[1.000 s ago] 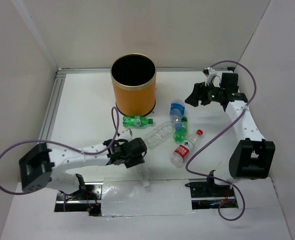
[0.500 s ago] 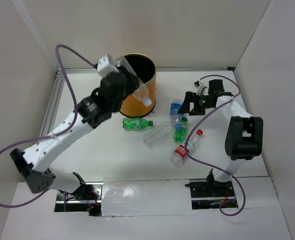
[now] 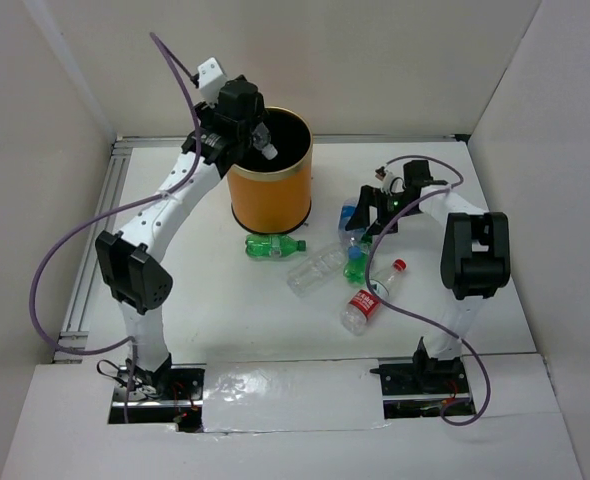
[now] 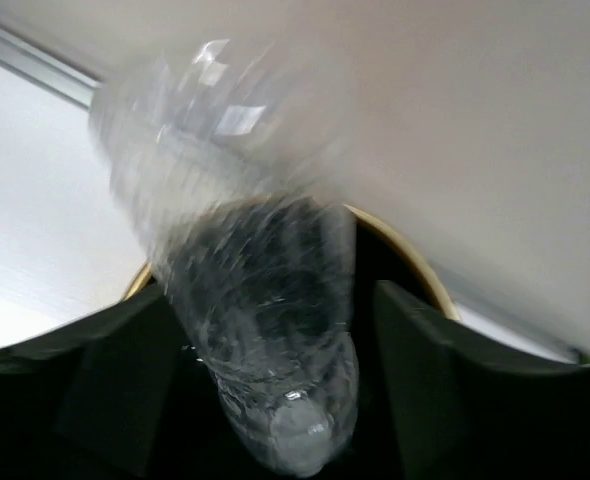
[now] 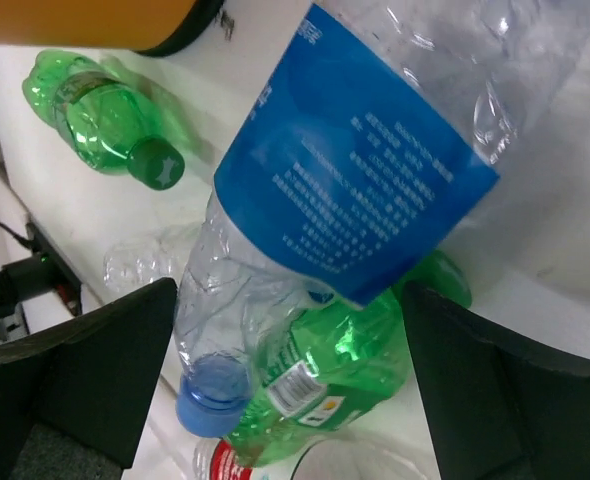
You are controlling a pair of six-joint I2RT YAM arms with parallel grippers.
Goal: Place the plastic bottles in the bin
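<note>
Left gripper (image 3: pixel 256 133) released; clear bottle (image 4: pixel 265 330) loose between its jaws above bin (image 3: pixel 270 190). Right gripper (image 3: pixel 367 218) spread wide, straddling blue-labelled bottle (image 5: pixel 355 190).

- The bin (image 3: pixel 268 195) has an orange wall, a thin gold rim and a black inside.
- The first green bottle (image 3: pixel 272 246) and the second green bottle (image 3: pixel 356 266) are see-through green; the first has a green cap.
- The blue-labelled bottle (image 5: pixel 355 190) is clear, with fine white print on its label and a blue cap.
- The red-labelled bottle (image 3: pixel 365 303) is clear with a red cap.
- The plain bottle (image 3: pixel 315 270) is colourless.
- The desk (image 3: pixel 225 330) is white.
</note>
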